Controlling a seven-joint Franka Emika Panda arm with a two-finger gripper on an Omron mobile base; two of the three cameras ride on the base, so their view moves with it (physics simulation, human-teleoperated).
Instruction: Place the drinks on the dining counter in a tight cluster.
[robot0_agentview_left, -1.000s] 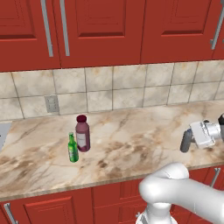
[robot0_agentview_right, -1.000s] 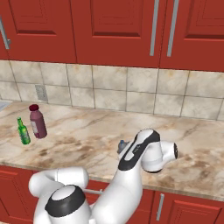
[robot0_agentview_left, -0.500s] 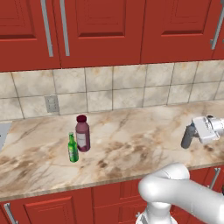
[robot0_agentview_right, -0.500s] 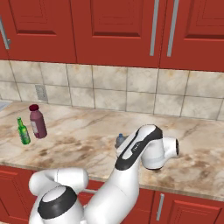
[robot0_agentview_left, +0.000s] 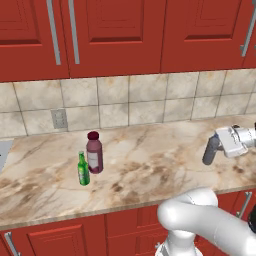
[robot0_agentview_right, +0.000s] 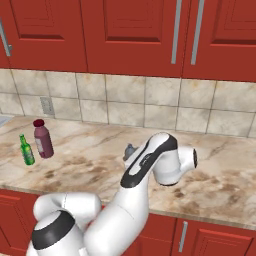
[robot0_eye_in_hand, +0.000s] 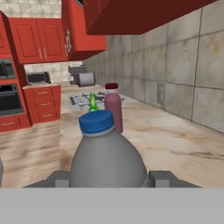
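Left to right in the left base view, we see the green glass bottle (robot0_agentview_left: 83, 169) standing upright on the marbled counter (robot0_agentview_left: 150, 165), just beside the maroon juice bottle (robot0_agentview_left: 94, 152), which stands slightly behind it and to its right; whether they touch we cannot tell. A wall outlet (robot0_agentview_left: 59, 119) sits in the tiled backsplash above them. Well apart at the far right, we see the grey bottle (robot0_agentview_left: 211, 149) tilted over and up off the stone, with the gripper (robot0_agentview_left: 226, 141) at its upper body.

In the right base view the green bottle (robot0_agentview_right: 26, 150) and maroon bottle (robot0_agentview_right: 43, 138) are at far left, and the grey bottle's blue cap (robot0_agentview_right: 129, 149) peeks out behind the white arm.

In the hand view we see the grey bottle (robot0_eye_in_hand: 107, 155) large between the two fingertips (robot0_eye_in_hand: 162, 178), the jaws partly open and closed on its sides, so it is held. Its cap points toward the maroon bottle (robot0_eye_in_hand: 113, 106) and green bottle (robot0_eye_in_hand: 92, 102) further along the counter.
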